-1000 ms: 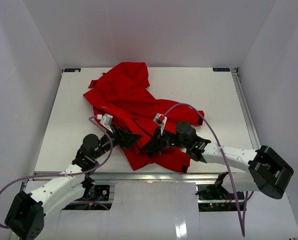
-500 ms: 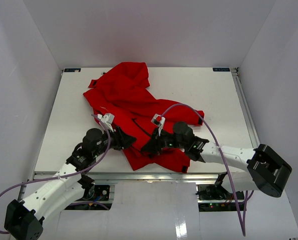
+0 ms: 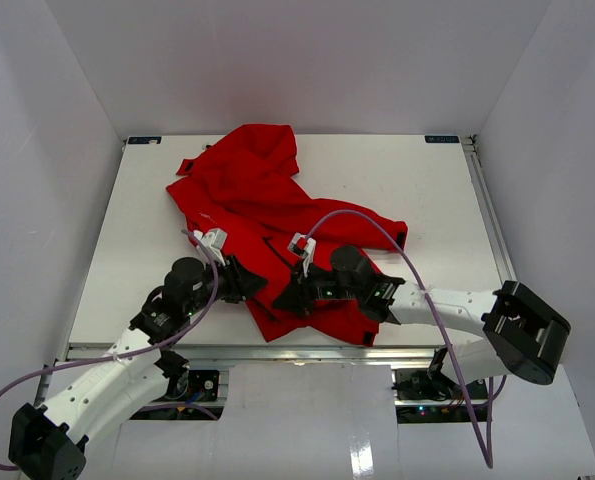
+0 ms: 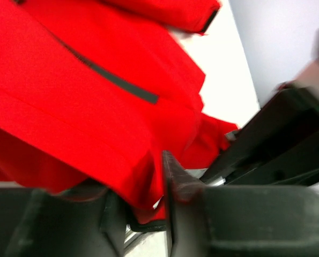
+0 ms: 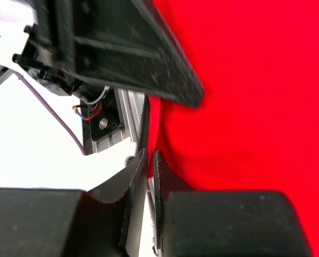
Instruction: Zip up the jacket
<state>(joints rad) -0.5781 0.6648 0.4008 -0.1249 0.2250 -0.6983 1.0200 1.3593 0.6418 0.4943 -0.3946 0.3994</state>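
The red jacket (image 3: 262, 200) lies crumpled on the white table, its lower hem toward the arms. My left gripper (image 3: 255, 287) sits at the hem's near left. In the left wrist view (image 4: 143, 184) red fabric (image 4: 68, 96) and a dark zipper edge (image 4: 148, 225) lie between its fingers. My right gripper (image 3: 283, 299) is just to its right. In the right wrist view (image 5: 149, 156) its jaws stand nearly closed, pinching the jacket's (image 5: 245, 96) front edge beside the dark zipper teeth (image 5: 145, 120). The two grippers almost touch.
The table's near metal rail (image 3: 277, 350) runs just below both grippers. The left gripper's black finger (image 5: 148, 59) crosses the top of the right wrist view. A sleeve (image 3: 382, 232) lies to the right. White walls enclose the table.
The right gripper has moved left with the jacket edge, closer to the left gripper. The left gripper has drawn slightly back toward the near edge.
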